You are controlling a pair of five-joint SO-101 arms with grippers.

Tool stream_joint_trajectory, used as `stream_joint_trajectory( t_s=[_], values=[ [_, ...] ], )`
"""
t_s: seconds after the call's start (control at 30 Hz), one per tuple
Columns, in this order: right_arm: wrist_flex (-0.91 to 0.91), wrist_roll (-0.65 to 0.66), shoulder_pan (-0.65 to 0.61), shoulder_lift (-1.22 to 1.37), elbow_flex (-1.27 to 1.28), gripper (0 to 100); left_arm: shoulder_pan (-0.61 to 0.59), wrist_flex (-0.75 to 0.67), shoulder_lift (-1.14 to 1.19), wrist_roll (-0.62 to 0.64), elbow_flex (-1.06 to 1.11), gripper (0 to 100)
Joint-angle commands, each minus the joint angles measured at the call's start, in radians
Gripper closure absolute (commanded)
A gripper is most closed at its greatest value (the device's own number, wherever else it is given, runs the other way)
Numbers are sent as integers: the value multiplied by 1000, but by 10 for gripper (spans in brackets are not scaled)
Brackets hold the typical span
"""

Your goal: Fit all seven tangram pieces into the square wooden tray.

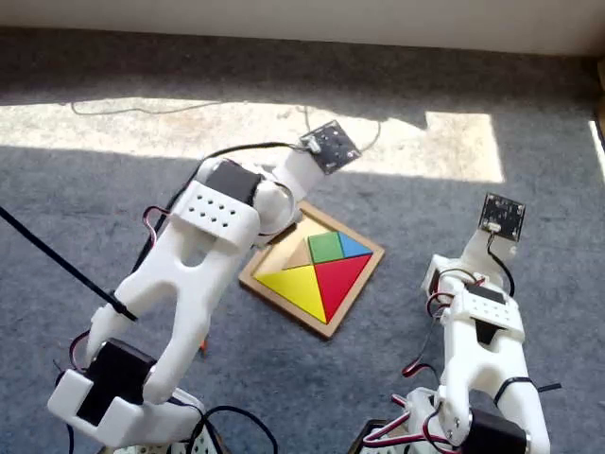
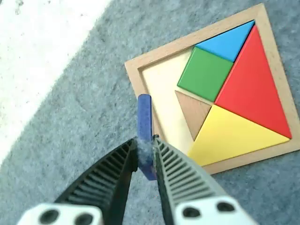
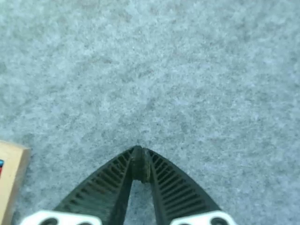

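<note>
Grey carpet backs the left claw (image 2: 145, 146), clamped on a dark blue piece (image 2: 145, 117) held edge-up at the rim of the wooden tray (image 2: 133, 70), where it could snag or topple short of the bare gap, arm stretched forward, wrist bent down; the right claw (image 3: 139, 165) is closed and empty.

Hard sunlight lays a bright band (image 1: 123, 128) across the far carpet (image 1: 529, 246), washed nearly white, with deep shadow beyond it. The near carpet and the wooden tray (image 1: 357, 295) sit in soft, even shade; the left wrist view catches a white glare patch (image 2: 37, 56) on the carpet
</note>
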Motion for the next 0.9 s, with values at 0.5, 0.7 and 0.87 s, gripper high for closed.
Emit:
stream_joint_trajectory(
  t_s=[0.5,0.7,0.87],
  values=[
    [-28,-9,-4,1,-59,991,139,-54,317,5,-240,944],
    [-28,-9,-4,1,-59,991,105,-48,412,9,-314,839],
    [-28,-9,-4,1,-59,991,39,-48,427,12,-364,800]
  ],
)
